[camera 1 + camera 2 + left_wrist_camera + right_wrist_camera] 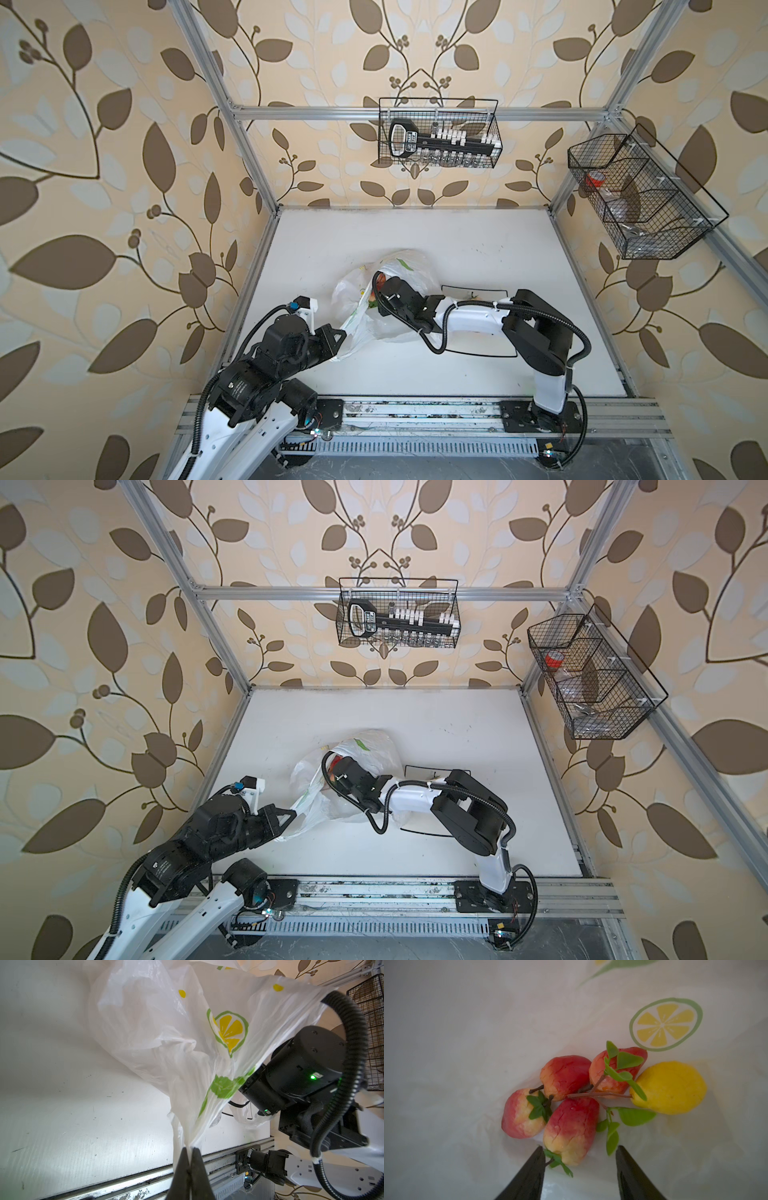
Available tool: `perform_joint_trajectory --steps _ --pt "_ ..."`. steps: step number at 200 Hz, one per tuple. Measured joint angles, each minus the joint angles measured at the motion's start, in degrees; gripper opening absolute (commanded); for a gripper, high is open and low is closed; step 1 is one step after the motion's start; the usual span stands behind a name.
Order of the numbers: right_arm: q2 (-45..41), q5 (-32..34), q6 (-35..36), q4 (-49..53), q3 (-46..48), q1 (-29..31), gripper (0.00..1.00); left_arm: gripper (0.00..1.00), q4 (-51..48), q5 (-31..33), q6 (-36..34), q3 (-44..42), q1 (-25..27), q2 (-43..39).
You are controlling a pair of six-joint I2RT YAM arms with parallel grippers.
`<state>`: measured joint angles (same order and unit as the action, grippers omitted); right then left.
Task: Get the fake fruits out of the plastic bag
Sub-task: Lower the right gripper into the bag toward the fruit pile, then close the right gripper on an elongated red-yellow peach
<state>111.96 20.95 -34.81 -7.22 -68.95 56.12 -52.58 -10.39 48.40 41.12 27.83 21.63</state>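
Observation:
The plastic bag [405,266] [370,746] lies crumpled at mid-table, white with lemon-slice prints. My left gripper [190,1148] [343,332] is shut on a bunched edge of the plastic bag [166,1022] and holds it stretched up off the table. My right gripper [580,1148] is inside the bag [467,1043], open. Several fake fruits lie just ahead of it in a cluster: red-pink stemmed pieces [565,1076] [523,1115] and a yellow lemon [670,1087]. The nearest red-pink fruit [571,1130] reaches between the fingertips, and its green top touches one finger [537,1159].
A square white plate with a black rim [457,286] [419,766] lies under the right arm, beside the bag. Wire baskets hang on the back wall [440,133] and the right wall [640,195]. A metal rail [415,415] runs along the table's front edge.

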Motion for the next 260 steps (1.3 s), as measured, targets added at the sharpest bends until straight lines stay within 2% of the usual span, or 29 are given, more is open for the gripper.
perform_joint_trajectory --steps 92,226,260 --pt "11.6 0.7 -6.0 2.4 -10.9 0.0 0.60 0.00 0.0 -0.1 0.0 0.0 0.0 0.0" --pt "18.4 1.9 -7.6 8.0 -21.5 0.0 0.58 0.00 0.0 0.0 0.0 0.0 0.0 0.0" --pt "18.8 1.9 -7.5 8.4 -22.2 0.0 0.42 0.00 0.0 0.1 0.0 0.0 0.0 0.0"
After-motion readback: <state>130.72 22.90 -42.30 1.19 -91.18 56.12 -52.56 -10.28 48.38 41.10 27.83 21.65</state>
